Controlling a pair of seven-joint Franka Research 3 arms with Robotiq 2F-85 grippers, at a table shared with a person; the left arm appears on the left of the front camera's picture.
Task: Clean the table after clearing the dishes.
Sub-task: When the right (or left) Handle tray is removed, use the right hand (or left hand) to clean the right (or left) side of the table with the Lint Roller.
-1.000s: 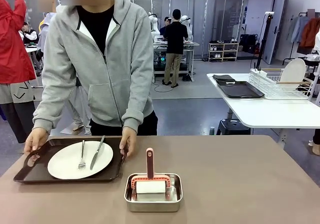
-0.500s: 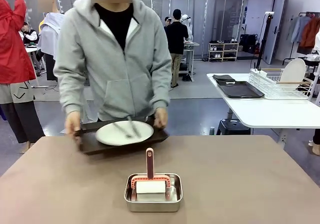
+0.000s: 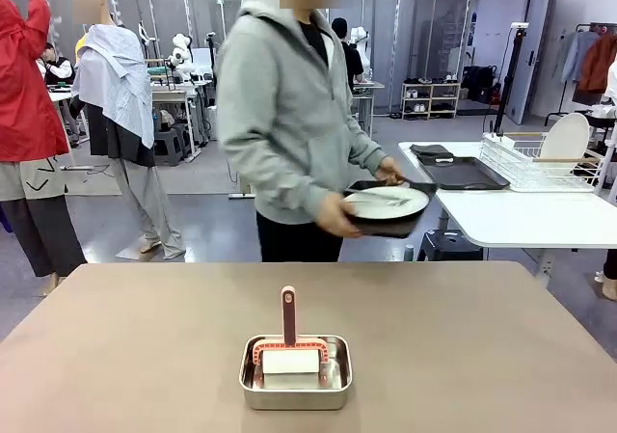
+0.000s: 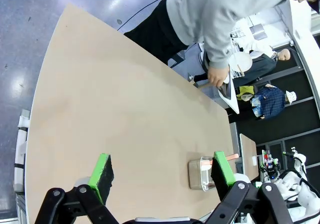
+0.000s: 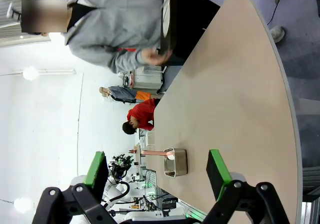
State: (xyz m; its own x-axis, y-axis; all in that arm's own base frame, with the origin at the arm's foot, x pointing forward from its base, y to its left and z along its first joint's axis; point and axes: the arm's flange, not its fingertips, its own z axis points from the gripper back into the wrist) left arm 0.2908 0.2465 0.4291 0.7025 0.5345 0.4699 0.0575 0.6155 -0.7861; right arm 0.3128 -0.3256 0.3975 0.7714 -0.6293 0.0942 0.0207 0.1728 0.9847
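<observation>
The brown table (image 3: 482, 337) bears a steel pan in the middle near me. Beyond the table's far edge a person in a grey hoodie holds a dark tray (image 3: 390, 227) in both hands. On it lies a white plate (image 3: 388, 202) with cutlery, and the person is turned toward the white table on the right. My left gripper (image 4: 162, 171) hangs open high above the table (image 4: 110, 109), nothing between its green pads. My right gripper (image 5: 156, 168) is open too, above the table (image 5: 225, 99). The tray (image 5: 167, 14) is tilted in the person's hands.
The steel pan (image 3: 295, 370) holds a white cleaning pad with a pink upright handle; it shows as well in the wrist views (image 4: 200, 173) (image 5: 176, 162). On the white table (image 3: 540, 223) at the right stand a wire dish rack (image 3: 540, 158) and dark trays (image 3: 461, 171).
The person lifted the tray with plate and cutlery off the brown table's left side and carried it right toward the white table. Both grippers stayed open.
</observation>
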